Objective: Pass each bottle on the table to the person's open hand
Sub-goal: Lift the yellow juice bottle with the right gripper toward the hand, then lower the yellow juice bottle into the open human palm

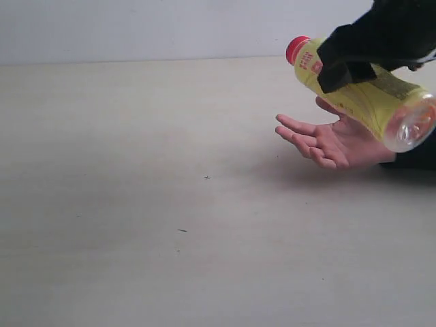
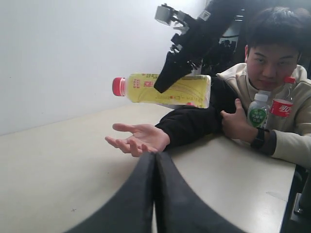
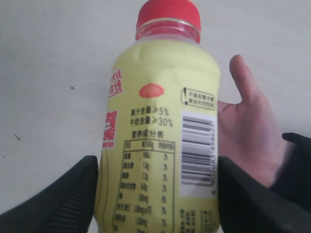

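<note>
- Right pincer clamps the yellow bottle sideways, cap toward ten o'clock, just above the open hand, probably so that letting go drops it into the palm.
- Left pincer is closed and empty, low over the counter.

I counted three bottles: one yellow bottle, one white bottle with a green label and one clear bottle with a red label. I saw one person showing two hands, the open hand and the other hand. There were two grippers, the left gripper and the right gripper, and one table.

A plain white wall stands behind, softly lit.
</note>
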You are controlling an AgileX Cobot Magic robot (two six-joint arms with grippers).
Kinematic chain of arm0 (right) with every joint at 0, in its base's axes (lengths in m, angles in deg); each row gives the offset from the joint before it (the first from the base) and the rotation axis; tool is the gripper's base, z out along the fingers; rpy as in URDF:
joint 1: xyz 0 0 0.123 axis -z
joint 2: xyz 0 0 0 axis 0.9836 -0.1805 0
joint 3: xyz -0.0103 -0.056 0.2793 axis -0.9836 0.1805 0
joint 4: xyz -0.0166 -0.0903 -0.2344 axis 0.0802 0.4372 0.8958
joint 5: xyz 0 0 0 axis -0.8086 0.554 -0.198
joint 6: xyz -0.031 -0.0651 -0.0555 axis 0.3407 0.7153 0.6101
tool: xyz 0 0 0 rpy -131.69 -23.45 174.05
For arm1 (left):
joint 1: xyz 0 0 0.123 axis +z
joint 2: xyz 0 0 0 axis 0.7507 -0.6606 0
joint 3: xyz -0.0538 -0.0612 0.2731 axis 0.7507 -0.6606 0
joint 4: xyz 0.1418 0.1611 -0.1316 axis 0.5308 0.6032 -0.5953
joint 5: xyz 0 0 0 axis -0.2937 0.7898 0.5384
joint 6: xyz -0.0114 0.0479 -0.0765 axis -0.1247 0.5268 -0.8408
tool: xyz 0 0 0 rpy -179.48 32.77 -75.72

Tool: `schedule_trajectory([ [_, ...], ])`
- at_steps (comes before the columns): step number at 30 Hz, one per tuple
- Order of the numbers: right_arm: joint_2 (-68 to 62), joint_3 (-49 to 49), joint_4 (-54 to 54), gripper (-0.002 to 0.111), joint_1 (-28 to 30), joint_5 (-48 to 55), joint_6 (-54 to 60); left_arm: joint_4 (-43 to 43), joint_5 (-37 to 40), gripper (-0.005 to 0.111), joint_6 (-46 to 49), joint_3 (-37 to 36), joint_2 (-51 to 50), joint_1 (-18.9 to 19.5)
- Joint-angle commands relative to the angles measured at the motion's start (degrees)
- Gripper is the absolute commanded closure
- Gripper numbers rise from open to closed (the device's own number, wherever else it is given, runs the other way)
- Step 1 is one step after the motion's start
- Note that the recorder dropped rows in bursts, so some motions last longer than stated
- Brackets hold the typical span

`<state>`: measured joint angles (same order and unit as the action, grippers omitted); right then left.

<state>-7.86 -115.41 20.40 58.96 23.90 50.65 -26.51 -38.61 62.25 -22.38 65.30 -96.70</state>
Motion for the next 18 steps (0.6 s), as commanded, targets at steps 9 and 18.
schedule_trajectory([
  [9,-0.19,12.27,11.04,0.108,2.21,-15.27,-9.87,0.09,-0.72,0.107,0.04,-0.14,0.30,0.07],
  [18,-10.19,12.27,11.09,0.108,5.05,-24.03,-9.76,0.09,-0.72,0.107,0.04,-0.14,0.30,0.07],
])
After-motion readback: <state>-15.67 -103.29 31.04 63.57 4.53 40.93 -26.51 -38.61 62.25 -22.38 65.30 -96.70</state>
